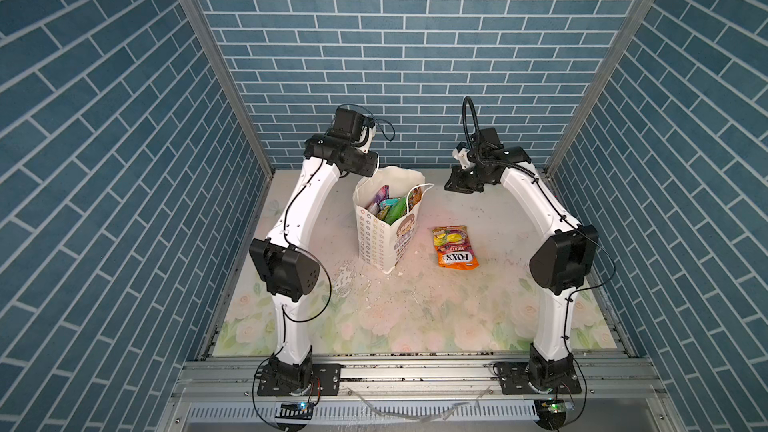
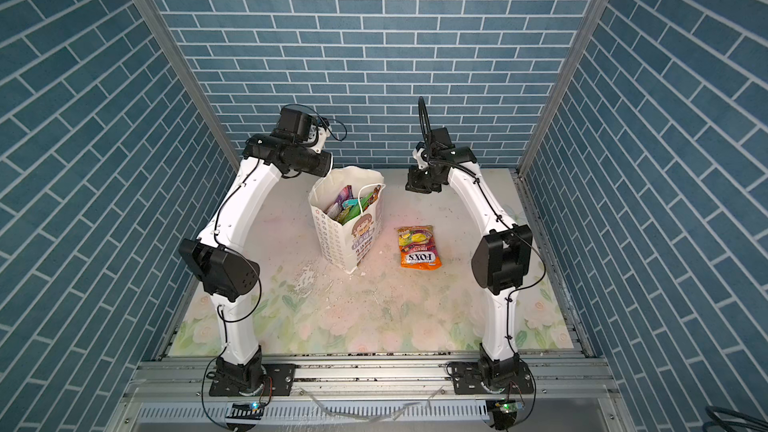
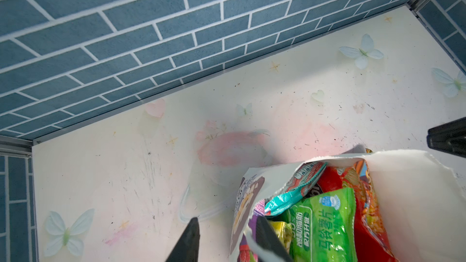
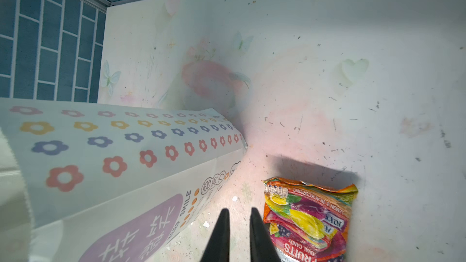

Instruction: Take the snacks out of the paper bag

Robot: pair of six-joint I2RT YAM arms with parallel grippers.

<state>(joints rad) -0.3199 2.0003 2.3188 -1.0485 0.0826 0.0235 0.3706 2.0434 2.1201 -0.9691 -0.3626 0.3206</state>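
Note:
The white paper bag (image 1: 376, 238) (image 2: 332, 238) stands upright at mid-table, its mouth open. Inside it show several snacks: a bright green packet (image 3: 325, 225), a red one (image 3: 353, 180), a teal one (image 3: 295, 192), a yellow one (image 3: 280, 230) and a purple one (image 1: 381, 195). An orange FOX'S packet (image 1: 455, 245) (image 4: 310, 220) lies flat on the table right of the bag. My left gripper (image 3: 228, 219) is open at the bag's far rim, one finger outside the wall and one inside. My right gripper (image 4: 239, 210) hangs above the table between the bag (image 4: 100, 147) and the orange packet, slightly open and holding nothing.
White paper scraps (image 1: 353, 280) litter the floral table top in front of the bag. The blue brick back wall (image 1: 395, 76) rises close behind both wrists. The right gripper's black body (image 3: 448, 137) shows in the left wrist view beyond the bag.

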